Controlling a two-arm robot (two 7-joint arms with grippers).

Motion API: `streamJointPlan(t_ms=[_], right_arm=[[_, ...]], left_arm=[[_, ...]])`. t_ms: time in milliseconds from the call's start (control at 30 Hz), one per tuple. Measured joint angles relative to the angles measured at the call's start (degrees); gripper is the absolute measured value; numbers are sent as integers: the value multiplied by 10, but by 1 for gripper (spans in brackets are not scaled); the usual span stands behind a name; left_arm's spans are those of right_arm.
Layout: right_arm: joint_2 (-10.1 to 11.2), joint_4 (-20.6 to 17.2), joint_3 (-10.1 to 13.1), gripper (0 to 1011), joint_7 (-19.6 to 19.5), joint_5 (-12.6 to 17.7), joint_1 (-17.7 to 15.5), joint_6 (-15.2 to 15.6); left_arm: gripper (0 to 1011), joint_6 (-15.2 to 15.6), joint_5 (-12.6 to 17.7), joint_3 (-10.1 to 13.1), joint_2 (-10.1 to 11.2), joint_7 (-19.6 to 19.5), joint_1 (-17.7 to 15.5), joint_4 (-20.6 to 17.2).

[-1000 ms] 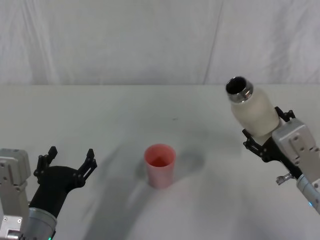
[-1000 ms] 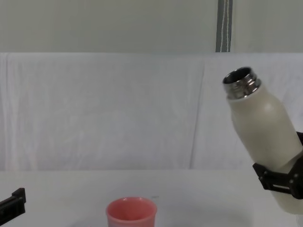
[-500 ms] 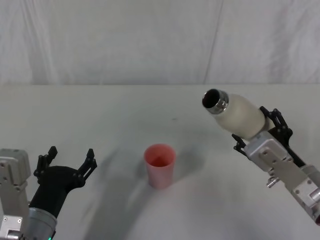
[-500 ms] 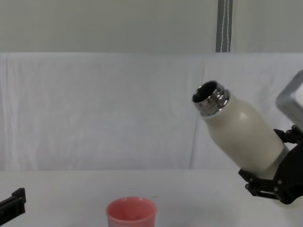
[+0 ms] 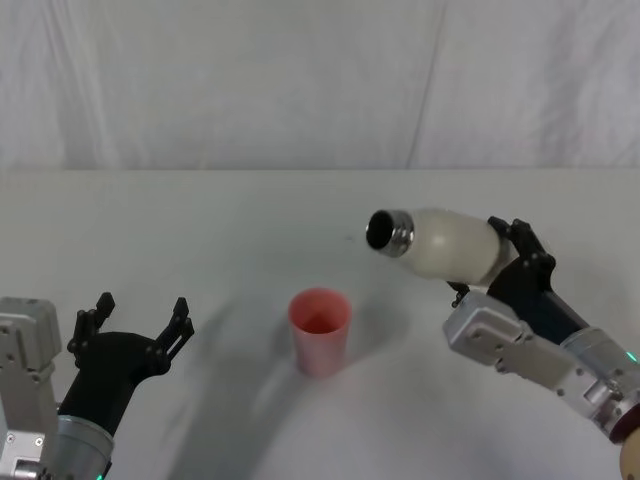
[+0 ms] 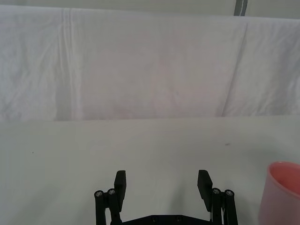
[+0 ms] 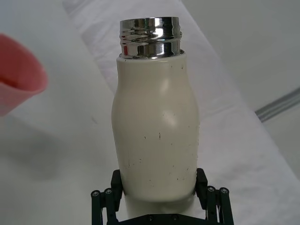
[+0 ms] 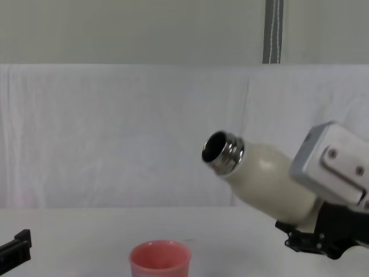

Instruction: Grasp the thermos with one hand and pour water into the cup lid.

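One tool is doing the work. The right tool (image 7: 159,199) grips the thermos (image 5: 447,245) low on its body, tipped nearly flat up in the air. Its steel mouth points at the cup lid (image 5: 320,331) on the bench (image 5: 200,220) but stops short. Next, move it over and tip more. The left tool (image 6: 162,186) waits spread wide, holding nothing.

thermos (image 5: 445,244) tipped lower, nearer cup lid (image 5: 320,331)

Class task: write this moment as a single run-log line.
right gripper: shut on thermos, tilted toward cup lid | no water visible | left gripper: open, idle
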Motion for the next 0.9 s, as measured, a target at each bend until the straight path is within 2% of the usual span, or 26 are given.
streamJointPlan(t_ms=[133,467,600,900], right_arm=[[9,1,-10,951,1,-23,5,0],[19,1,-21,951,-7,-57,8,4],[25,3,-30,951,-14,-82,9,7],[29,9,-42,951,-17,-103,8,11]], left_arm=[[1001,0,0,0,0,0,0,0],[1001,0,0,0,0,0,0,0],[1001,0,0,0,0,0,0,0],[1001,0,0,0,0,0,0,0]])
